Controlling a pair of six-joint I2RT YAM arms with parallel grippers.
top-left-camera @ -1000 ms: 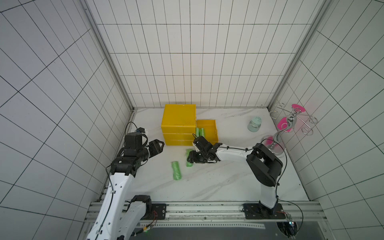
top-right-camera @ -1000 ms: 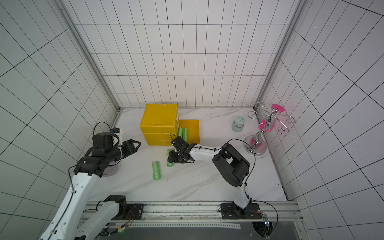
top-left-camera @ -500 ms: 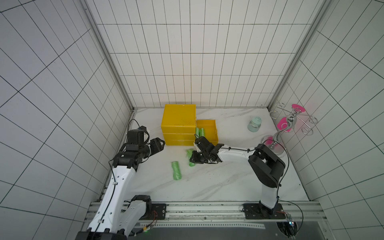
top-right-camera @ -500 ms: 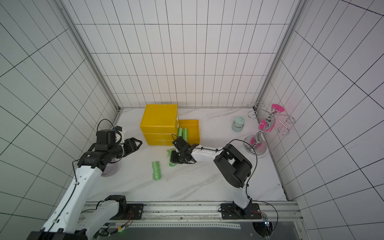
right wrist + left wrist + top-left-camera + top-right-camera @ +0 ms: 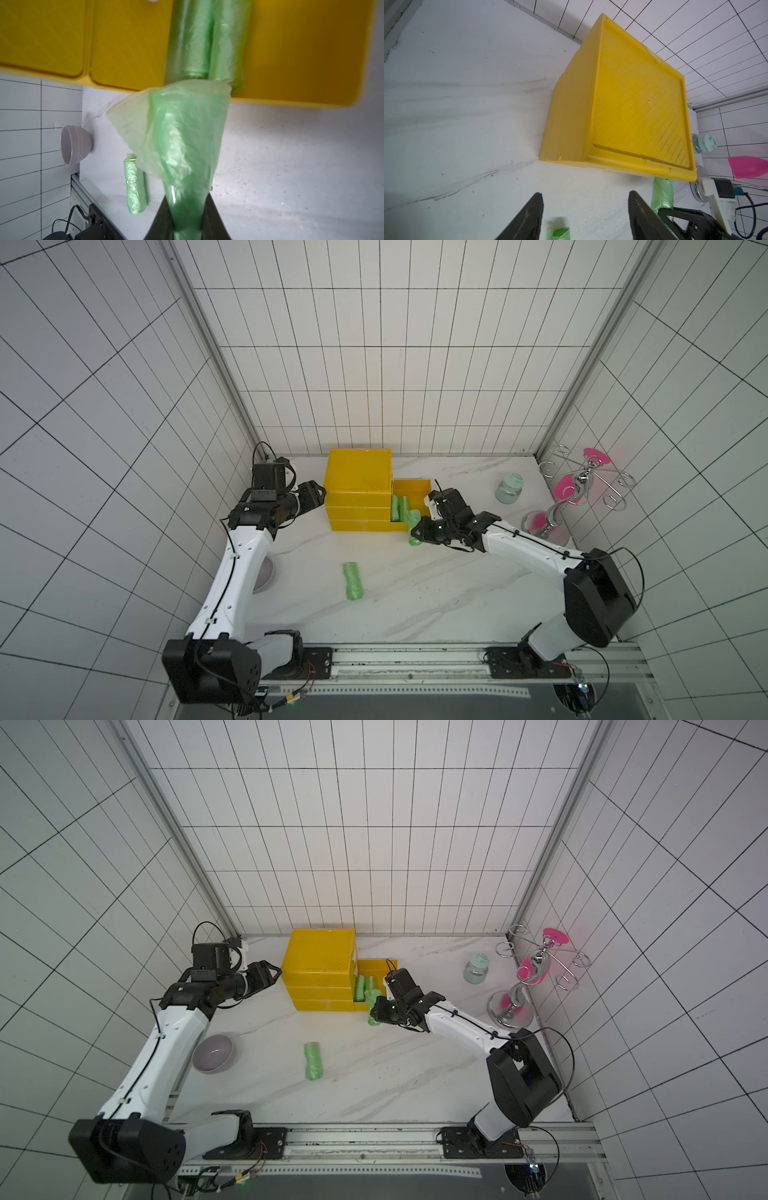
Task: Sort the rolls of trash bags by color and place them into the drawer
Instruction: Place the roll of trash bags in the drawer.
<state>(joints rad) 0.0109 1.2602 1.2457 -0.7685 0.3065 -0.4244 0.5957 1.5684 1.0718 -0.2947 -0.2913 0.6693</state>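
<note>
My right gripper (image 5: 187,199) is clamped on the held green roll (image 5: 182,145). Its 2 black fingers (image 5: 164,218) pinch the near end of the roll. A loose flap of bag sticks out to 1 side.

In a top view, this roll hangs over the white table (image 5: 436,597), just in front of the open drawer (image 5: 415,482). Its far end is right by the drawer's front edge. I cannot tell if it touches that edge.

The drawer is pulled out of the yellow cabinet (image 5: 359,477), on the side that faces my right arm. 2 green rolls (image 5: 395,508) lie side by side inside it, and they touch each other.

My left gripper (image 5: 584,199) has its jaws apart, and nothing is between them. It points at the other side of the yellow cabinet and sits near it. The left wrist view shows bare table between the fingertips and the cabinet.

1 loose green roll (image 5: 353,580) lies flat on the table by itself. It is between my 2 arms and well apart from the cabinet.

A lavender bowl (image 5: 212,1053) sits on the table next to my left arm. A mint jar (image 5: 509,489) stands far back on the right side. A shiny metal stand (image 5: 515,990) with pink bits on it is just beside the jar, close to the right wall.
</note>
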